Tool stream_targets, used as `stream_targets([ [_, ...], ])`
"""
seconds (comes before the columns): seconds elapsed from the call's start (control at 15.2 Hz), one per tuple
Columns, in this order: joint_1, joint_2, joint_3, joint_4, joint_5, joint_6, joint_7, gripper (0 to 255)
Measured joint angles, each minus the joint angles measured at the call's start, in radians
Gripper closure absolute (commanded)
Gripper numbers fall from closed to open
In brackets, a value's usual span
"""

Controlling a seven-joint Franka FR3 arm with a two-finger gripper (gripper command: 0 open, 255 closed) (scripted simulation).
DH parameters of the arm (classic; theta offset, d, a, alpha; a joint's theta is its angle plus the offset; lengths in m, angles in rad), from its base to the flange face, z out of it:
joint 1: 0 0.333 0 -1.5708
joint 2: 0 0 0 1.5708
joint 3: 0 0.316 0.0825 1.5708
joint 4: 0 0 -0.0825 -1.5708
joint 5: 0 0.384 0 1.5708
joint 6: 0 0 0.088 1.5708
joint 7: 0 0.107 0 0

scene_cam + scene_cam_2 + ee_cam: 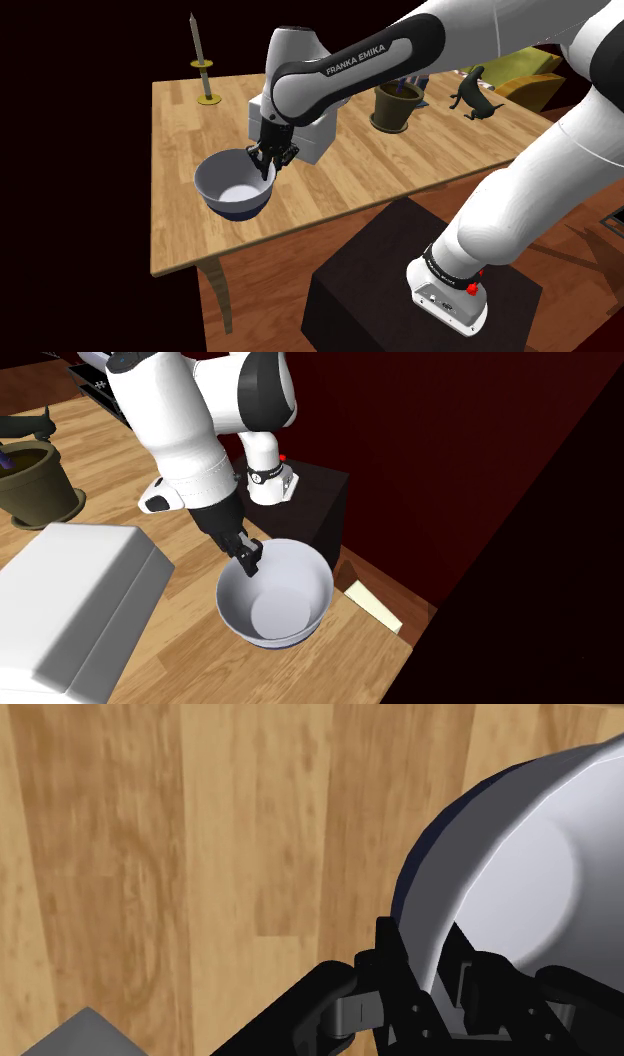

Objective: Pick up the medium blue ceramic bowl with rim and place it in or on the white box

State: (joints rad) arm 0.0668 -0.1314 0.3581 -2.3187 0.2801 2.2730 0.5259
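The bowl (234, 186) is pale white-grey inside and dark blue outside, with a thin rim. My gripper (270, 158) is shut on the rim on the side toward the white box (316, 138). In the second exterior view the fingers (249, 558) clasp the rim of the bowl (280, 597), one inside and one outside. The wrist view has the gripper (435, 996) pinching the wall of the bowl (520, 884) over the wooden table (200, 854). The bowl looks tilted and slightly off the table. The box (70, 602) lies close beside it.
A potted plant (396, 106) stands to the right of the box, a dark animal figurine (476, 96) further to the shoulder view's right, a tall candlestick (203, 68) at the back. The table's front edge (260, 245) runs just below the bowl. The black stand (400, 290) sits on the floor.
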Motion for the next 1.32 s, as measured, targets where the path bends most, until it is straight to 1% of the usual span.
stream_targets([
  [0.46,0.0,-0.001,-0.001,0.005,-0.001,-0.006,0.001,255],
  [1.32,-0.005,-0.07,-0.014,0.11,-0.006,-0.178,0.022,255],
])
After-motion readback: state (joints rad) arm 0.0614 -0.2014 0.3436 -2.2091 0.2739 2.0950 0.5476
